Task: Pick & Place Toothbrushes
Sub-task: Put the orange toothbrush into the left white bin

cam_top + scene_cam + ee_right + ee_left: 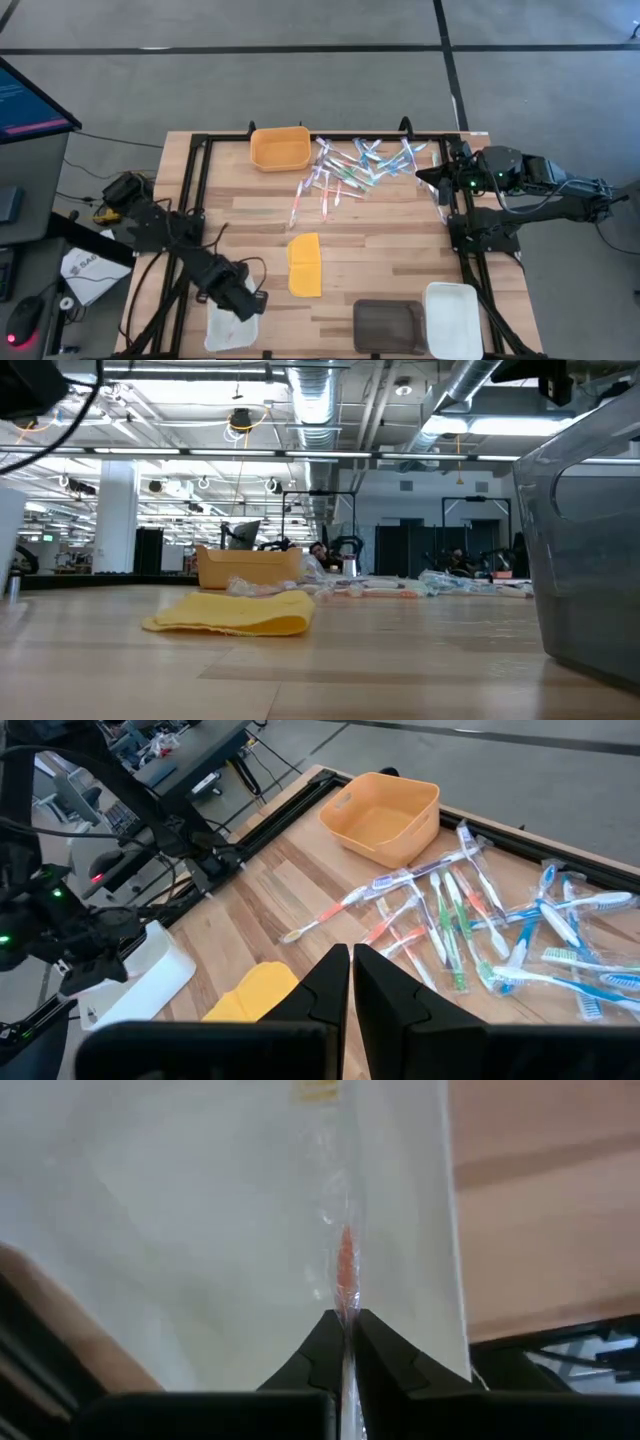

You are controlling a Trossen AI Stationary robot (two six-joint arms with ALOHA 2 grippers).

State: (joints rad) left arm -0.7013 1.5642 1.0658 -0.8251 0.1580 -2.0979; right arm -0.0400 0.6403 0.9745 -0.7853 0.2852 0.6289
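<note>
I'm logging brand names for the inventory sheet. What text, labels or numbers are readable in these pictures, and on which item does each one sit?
None can be read.
Yellow label on the white tray: print blurred.
White sheet beside the table: dark marking, too small.
Monitor: lines of text, too small.
Toothbrushes: no legible branding.

A: What surrounds the desk [390, 265]?
B: Grey floor [300, 90] crossed by dark lines. A monitor [25, 100] glows just off its left side.
A: And beyond it?
B: A big hall: silver ducts [320, 400] and pipes overhead, strip lights [500, 425], a white column [118, 515], dark cabinets [420, 550] far back.
</note>
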